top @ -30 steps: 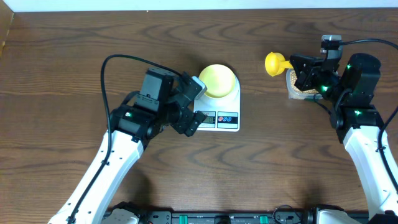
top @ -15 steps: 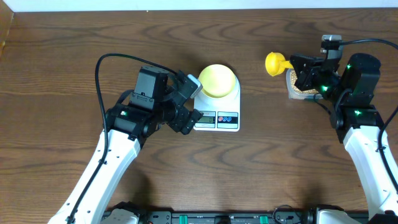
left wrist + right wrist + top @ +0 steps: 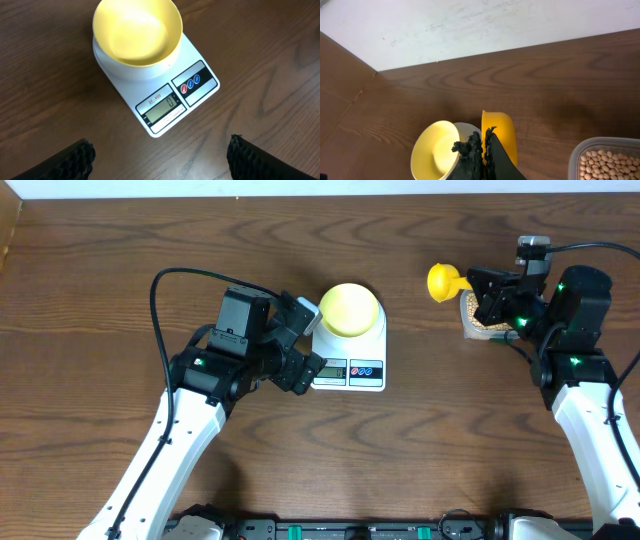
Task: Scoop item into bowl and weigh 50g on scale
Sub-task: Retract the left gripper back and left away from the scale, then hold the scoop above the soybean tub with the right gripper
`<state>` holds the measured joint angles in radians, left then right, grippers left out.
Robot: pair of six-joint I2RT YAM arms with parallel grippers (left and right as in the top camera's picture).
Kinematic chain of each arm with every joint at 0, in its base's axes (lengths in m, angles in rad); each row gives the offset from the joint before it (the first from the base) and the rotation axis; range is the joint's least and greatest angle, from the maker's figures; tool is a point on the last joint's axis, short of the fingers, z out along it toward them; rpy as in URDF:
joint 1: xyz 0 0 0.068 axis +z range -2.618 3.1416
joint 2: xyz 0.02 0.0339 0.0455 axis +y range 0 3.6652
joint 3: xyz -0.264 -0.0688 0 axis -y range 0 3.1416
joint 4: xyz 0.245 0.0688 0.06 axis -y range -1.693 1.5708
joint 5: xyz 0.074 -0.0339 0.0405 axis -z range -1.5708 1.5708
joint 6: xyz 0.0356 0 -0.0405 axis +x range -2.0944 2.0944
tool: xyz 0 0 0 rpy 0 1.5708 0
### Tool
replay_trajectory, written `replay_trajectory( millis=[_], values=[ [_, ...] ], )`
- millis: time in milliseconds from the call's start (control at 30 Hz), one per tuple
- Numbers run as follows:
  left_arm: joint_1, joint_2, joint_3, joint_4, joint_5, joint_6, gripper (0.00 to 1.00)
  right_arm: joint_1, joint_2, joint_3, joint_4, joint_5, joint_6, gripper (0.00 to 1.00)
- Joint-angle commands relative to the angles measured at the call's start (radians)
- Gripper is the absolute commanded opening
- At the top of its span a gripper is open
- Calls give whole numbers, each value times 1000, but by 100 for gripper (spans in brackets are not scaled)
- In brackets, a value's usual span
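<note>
Scale (image 3: 348, 358): landmark; display zero.
Bowl (image 3: 137, 32): empty, on scale.
Beans (image 3: 608, 163): in tub (image 3: 478, 326), right of scale.
Right gripper (image 3: 482, 148): clamped on scoop (image 3: 446, 281); dip level.
Left gripper (image 3: 159, 156): spread, empty, beside scale.

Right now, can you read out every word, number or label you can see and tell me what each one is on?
"SF-400": printed above the display on the white flat digital kitchen scale.
"0": the reading on the scale's small grey LCD.
Tiny print under the LCD: too small to read.
Marks on the three round buttons, one red and two blue: too small to read.
No text shows on the pale-yellow round bowl.
</note>
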<state>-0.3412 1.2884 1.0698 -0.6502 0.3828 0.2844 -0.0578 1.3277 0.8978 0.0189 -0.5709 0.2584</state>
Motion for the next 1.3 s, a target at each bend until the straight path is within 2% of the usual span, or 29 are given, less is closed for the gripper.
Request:
replay_trajectory(
  millis=[0, 933, 1133, 1267],
  values=[
    [3, -17, -6, -5, -9, -13, 87, -7, -15, 24, -1, 4, -13, 1],
    [3, -17, -6, -4, -10, -13, 87, -6, -15, 24, 11, 20, -14, 1],
    [3, -17, -6, -4, -10, -13, 87, -6, -15, 24, 7, 45, -133, 1],
    [3, -17, -6, -4, -9, -13, 87, -6, -15, 24, 20, 45, -140, 1]
  ],
)
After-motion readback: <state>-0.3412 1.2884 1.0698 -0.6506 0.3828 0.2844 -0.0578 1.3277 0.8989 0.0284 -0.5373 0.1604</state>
